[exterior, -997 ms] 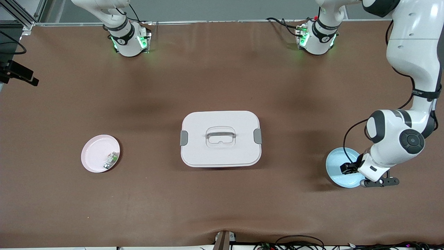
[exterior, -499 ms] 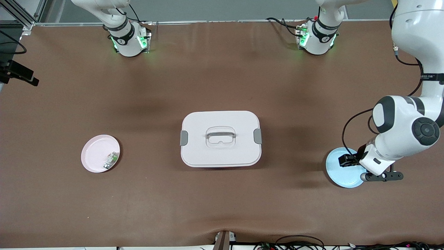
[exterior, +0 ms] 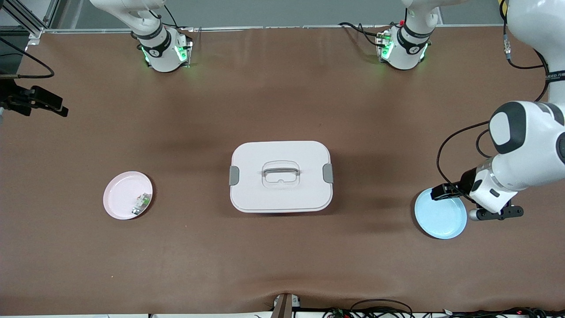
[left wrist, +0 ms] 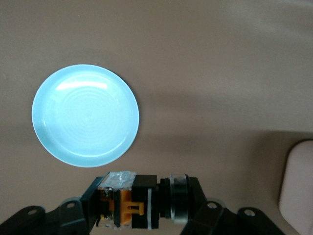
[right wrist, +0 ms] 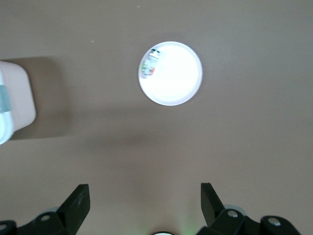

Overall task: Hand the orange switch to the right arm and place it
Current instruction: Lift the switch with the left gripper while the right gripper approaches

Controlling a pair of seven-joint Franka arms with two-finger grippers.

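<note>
Switch [left wrist: 134,203] is clamped in the left claw [left wrist: 139,208], raised over the blue plate [exterior: 441,221]. Right claw [right wrist: 144,200] is spread empty above the table [exterior: 282,256]. Pickup is judged done; handover and placing remain.

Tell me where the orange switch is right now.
The orange switch is clamped in the left claw, up in the air above the blue plate at the left arm's end of the table.
</note>
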